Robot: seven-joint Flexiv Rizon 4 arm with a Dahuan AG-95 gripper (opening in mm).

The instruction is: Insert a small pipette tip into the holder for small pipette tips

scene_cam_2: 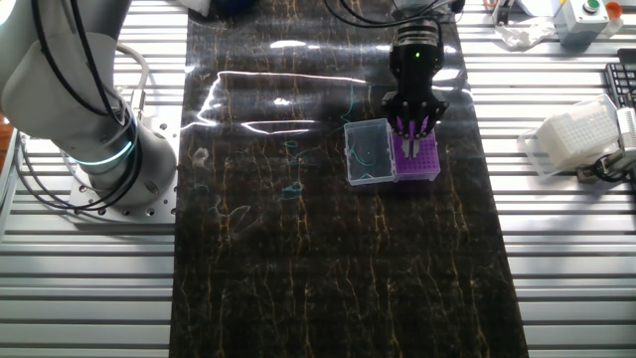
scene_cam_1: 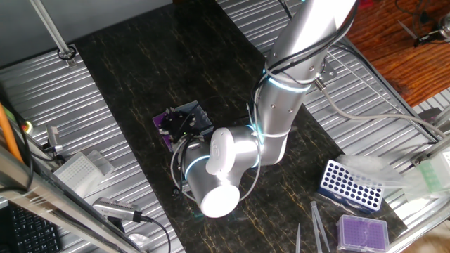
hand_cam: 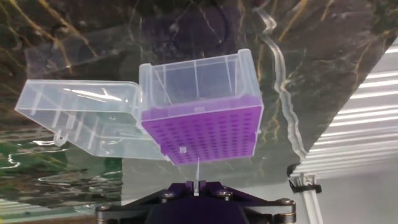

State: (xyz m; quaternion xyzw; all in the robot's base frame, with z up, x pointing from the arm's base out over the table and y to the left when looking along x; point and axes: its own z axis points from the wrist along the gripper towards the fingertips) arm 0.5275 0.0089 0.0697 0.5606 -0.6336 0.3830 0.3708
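Note:
The holder for small pipette tips [hand_cam: 202, 130] is a small clear box with a vivid purple grid top; its clear lid [hand_cam: 78, 115] lies open to the left. In the other fixed view the holder [scene_cam_2: 415, 157] sits on the dark mat with the lid [scene_cam_2: 368, 151] beside it. My gripper [hand_cam: 196, 185] is shut on a small pipette tip [hand_cam: 196, 171], a thin clear tip pointing at the near edge of the purple grid. From the other fixed view the gripper [scene_cam_2: 414, 127] hangs just over the holder. In one fixed view the holder [scene_cam_1: 184, 121] is partly hidden by the arm.
A blue rack with round holes [scene_cam_1: 349, 186] and a paler purple-topped box [scene_cam_1: 363, 230] stand at the right of one fixed view. Tweezers [scene_cam_1: 318, 225] lie near them. A white tip box [scene_cam_2: 573, 139] sits on the ribbed metal table right of the mat.

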